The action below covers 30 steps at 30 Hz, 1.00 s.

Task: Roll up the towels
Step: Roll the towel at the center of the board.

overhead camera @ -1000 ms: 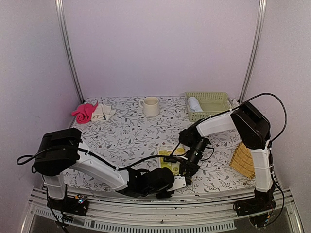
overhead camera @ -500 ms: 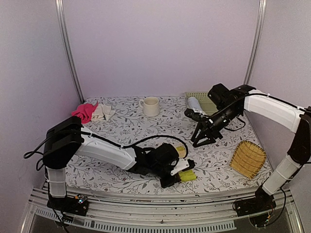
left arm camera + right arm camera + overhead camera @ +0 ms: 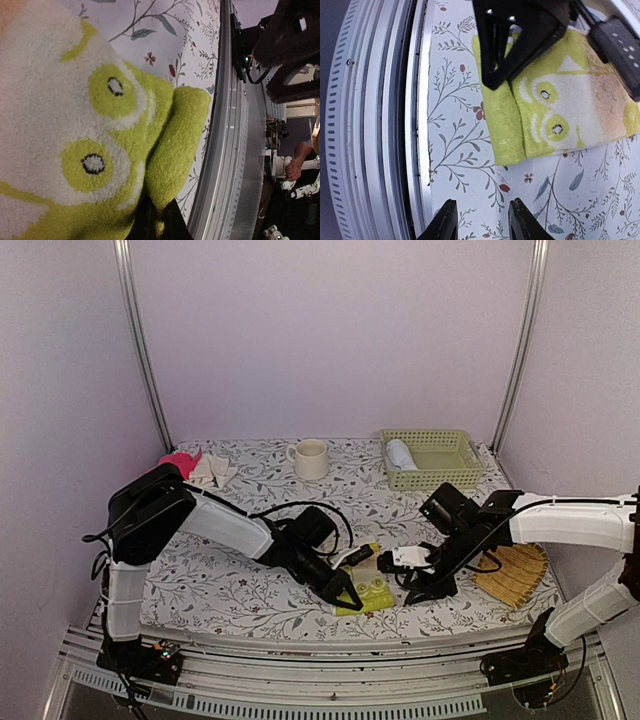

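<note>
The yellow-green towel (image 3: pixel 374 594) lies on the table (image 3: pixel 240 530) close to the front rail (image 3: pixel 380 125), between my two arms. It is flat apart from one edge folded over, so the roll is hardly begun. The left gripper (image 3: pixel 348 588) is clamped on that folded edge. In the left wrist view the doubled cloth runs straight down into the shut jaws. The right gripper (image 3: pixel 482 220) hangs just beside the towel on its right side, with its jaws apart and nothing between them.

What the next move turns on, as I read it: in the right wrist view the towel's long axis runs away from the rail toward the middle of the table. The fold lies along the short end nearest the rail. The right jaws point at bare tablecloth short of that end. The left arm is already on the cloth and the right is a short reach off, so I'd bring the right in onto the same end to roll it evenly.

The blue towel (image 3: pixel 402 454) lies in the basket (image 3: pixel 450 478) at the back, well apart from both grippers and seemingly rolled.

I can read no brand, label or lettering. The towel's print is only rings and dots.
</note>
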{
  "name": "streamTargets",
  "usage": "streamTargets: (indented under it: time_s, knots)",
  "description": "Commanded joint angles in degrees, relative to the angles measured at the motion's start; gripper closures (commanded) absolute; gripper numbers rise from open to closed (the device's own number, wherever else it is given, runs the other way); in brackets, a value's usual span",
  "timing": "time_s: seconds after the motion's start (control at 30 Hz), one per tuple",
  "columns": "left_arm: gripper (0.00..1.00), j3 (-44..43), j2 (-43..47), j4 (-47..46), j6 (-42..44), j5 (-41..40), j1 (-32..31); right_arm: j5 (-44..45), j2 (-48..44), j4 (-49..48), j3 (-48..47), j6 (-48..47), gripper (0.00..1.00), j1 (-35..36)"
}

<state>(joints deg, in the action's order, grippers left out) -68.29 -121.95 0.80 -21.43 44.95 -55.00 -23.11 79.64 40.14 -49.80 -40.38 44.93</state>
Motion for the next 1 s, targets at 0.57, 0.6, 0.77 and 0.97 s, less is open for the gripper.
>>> streamTargets:
  time_s: [0.57,0.6,0.77,0.97]
  knots:
    - [1.0,3.23,-4.78,-1.95,-10.97,5.98,3.94,15.16,14.45,-20.6,0.42,-2.77,0.66,15.8]
    - [1.0,3.11,-5.05,-2.02,-10.96,6.14,4.15,15.17,14.87,-20.7,0.35,-2.64,0.68,15.82]
    - [1.0,2.75,-5.6,-1.99,-10.47,6.8,4.68,14.84,17.49,-20.5,-0.46,-2.34,0.86,15.81]
    - [0.96,3.79,-4.99,-2.26,-9.63,5.94,4.82,8.96,19.14,-16.81,-2.79,-2.16,0.94,14.66]
